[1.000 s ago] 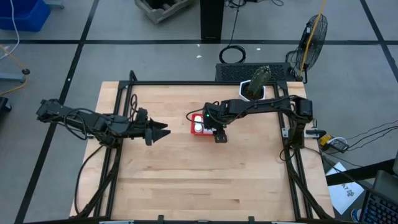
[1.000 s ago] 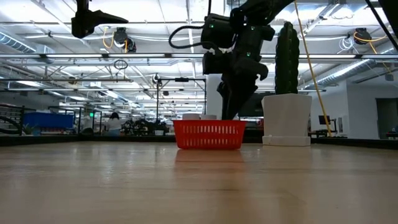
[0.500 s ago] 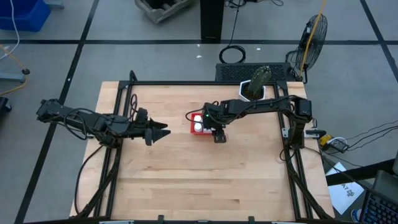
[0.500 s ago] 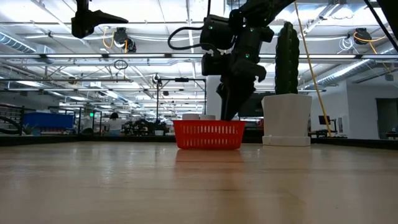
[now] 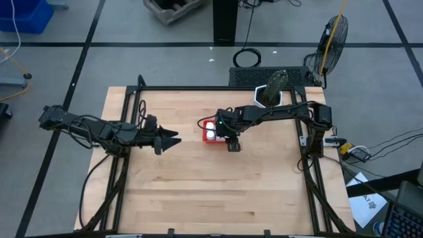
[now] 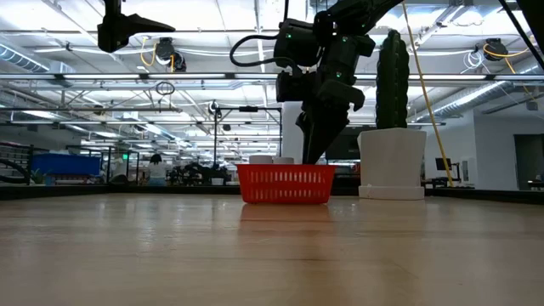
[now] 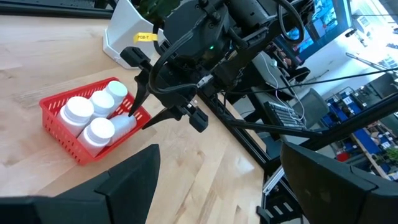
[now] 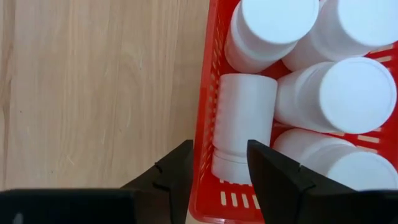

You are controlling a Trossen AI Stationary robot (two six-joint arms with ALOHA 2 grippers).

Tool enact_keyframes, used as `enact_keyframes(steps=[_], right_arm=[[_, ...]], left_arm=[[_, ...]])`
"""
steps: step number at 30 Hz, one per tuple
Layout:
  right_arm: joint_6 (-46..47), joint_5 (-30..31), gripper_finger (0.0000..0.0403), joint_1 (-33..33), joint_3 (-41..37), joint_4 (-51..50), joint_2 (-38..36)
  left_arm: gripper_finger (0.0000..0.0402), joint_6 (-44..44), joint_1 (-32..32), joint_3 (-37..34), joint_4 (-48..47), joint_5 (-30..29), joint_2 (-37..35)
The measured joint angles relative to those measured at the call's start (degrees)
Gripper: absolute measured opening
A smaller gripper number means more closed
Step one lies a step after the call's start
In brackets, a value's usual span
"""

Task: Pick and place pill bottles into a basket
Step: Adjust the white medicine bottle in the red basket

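Observation:
The red basket (image 5: 209, 140) stands mid-table and holds several white pill bottles (image 7: 93, 115). They stand upright, except one that lies on its side (image 8: 244, 124) along the basket's wall (image 8: 208, 93). My right gripper (image 8: 221, 165) is partly closed just above the basket's near right part. It points down, with one finger outside the wall and one finger inside, on the far side of the lying bottle's end. My left gripper (image 5: 173, 139) is open and empty. It hangs in the air to the left of the basket.
A white planter (image 5: 269, 94) with a cactus (image 6: 392, 81) stands at the table's far right, behind the basket. A black frame (image 5: 125, 132) runs round the table top. Bare wood (image 5: 211, 192) lies toward the near edge.

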Motion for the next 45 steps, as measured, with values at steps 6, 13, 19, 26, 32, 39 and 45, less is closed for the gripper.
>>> enact_keyframes(steps=[6, 13, 19, 26, 32, 39, 45], right_arm=[[-0.2, 1.5, 0.0141, -0.2, 0.1, 0.7, -1.9], [-1.3, 1.1, 0.0143, -1.5, 0.1, 0.3, -2.1], [-2.3, -0.7, 0.0142, -2.5, 0.1, 1.4, -2.0], [-4.7, -1.8, 0.0141, -2.5, -0.1, 1.3, -1.0], [-4.9, -1.8, 0.0141, -2.5, -0.2, 0.2, 0.6], [-5.0, -1.8, 0.0141, -2.6, -0.3, -0.4, 2.7], [-5.2, -0.4, 0.0142, -2.6, -0.3, -0.2, 2.9]], left_arm=[[0.0335, 0.1, 0.0, 0.0, -0.2, 0.0, 0.0], [0.0335, 0.1, 0.0, 0.0, -0.6, 0.0, 0.0], [0.0335, 0.1, 0.0, 0.0, -0.6, 0.0, 0.0], [0.0335, 0.0, 0.0, 0.0, -0.5, 0.0, 0.0], [0.0335, 0.2, 0.1, 0.0, -0.3, -0.1, 0.0], [0.0335, -0.1, 0.5, 0.0, 0.2, 0.2, 0.0], [0.0335, -0.1, 0.5, 0.0, 0.1, 0.3, 0.0]])
